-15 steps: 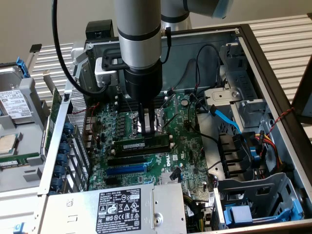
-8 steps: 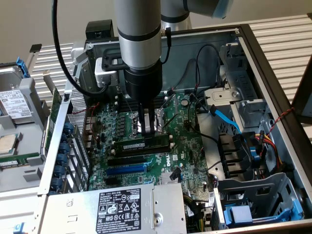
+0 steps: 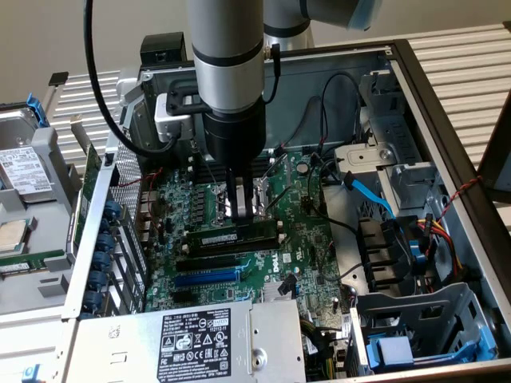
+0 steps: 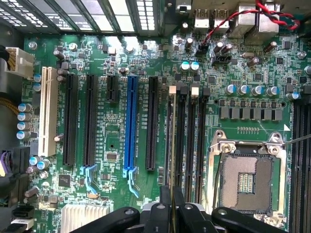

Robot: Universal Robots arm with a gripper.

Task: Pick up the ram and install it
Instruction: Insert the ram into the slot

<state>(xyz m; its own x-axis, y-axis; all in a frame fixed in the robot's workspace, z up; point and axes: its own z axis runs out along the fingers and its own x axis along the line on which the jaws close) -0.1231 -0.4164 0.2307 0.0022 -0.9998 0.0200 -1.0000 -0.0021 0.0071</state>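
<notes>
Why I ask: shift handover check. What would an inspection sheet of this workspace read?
Surface: green motherboard inside an open computer case; processor socket bare.
Job's things: ram standing on edge at the black memory slots; seating cannot be told.
Clutter: hard drive lying outside the case, at the exterior view's left.
Grippers: one gripper, shut on the ram.
Cables: blue flat cable and red wires in the case; black cable beside the arm.
Surroundings: slatted table around the case.

— Where's the ram (image 3: 217,238)?
— Standing on edge along a black slot on the green board (image 3: 307,239), just beside the processor socket (image 4: 245,182).
— Its look?
— Long, narrow, dark chips, pale label; the gripper (image 3: 239,223) pinches its upper edge.
</notes>
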